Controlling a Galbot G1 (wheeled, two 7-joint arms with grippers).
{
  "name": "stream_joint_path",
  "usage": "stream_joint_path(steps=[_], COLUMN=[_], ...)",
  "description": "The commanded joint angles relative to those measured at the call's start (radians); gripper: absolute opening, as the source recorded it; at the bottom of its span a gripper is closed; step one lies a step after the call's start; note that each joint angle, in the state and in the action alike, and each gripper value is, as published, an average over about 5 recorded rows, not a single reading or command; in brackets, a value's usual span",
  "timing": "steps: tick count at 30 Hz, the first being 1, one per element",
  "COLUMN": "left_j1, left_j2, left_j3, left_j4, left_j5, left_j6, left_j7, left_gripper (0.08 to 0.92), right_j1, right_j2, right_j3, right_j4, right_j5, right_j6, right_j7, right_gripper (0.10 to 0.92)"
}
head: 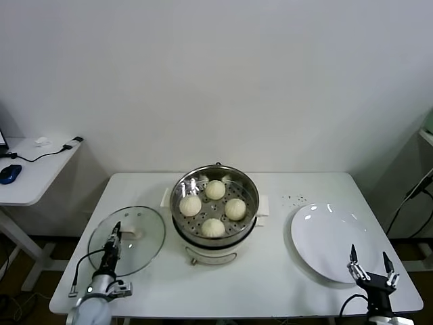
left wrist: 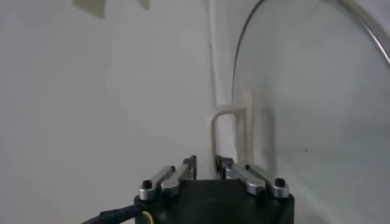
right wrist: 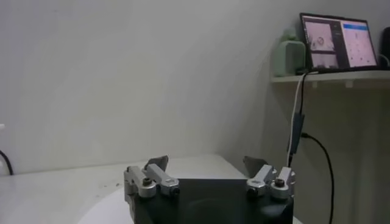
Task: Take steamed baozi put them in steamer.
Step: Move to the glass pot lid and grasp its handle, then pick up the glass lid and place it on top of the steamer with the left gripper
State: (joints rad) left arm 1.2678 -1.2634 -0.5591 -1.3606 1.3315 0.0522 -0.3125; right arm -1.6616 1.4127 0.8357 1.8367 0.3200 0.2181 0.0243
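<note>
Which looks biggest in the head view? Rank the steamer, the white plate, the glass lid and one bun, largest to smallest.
1. Steamer and plate: they look about alike across, too close to rank.
2. Glass lid: a little smaller than those two.
3. Bun: by far the smallest; four fit inside the steamer.

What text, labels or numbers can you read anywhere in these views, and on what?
None can be read.
Laptop screen on the shelf in the right wrist view: windows with lines of text, too small and blurred to read.
Steamer, baozi, glass lid, white plate: no markings visible.
Left gripper and right gripper: no legible labels.
</note>
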Motion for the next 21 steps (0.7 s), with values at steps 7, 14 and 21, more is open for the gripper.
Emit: stream_joint_path(steps=[7,14,21], left_j1=[-0.028,0.018,0.110], left_j2=[-0.025,-0.013,0.095], left_j3=[-0.012,-0.063,-0.117], left_j4=[0.019,-0.135,-0.380], left_j5=[0.004,-0.044,-0.230], left_j6=[0.003,-0.020,0.040], left_j7=[0.002,0.028,0.197], left_gripper=[0.142,0.137,0.137], right_j1=[-0.005,-0.013,-0.014], right_j2=[0.008,0.005,0.005], right_j3=[0.008,0.017,0.019], right_j4=[-0.001,-0.004,-0.004], right_j5=[0.003,0.007,0.001], right_j6=[0.002,0.006,0.004], right_j7=[0.002,0.001,0.004], right_gripper=[0.823,0.823,0.823])
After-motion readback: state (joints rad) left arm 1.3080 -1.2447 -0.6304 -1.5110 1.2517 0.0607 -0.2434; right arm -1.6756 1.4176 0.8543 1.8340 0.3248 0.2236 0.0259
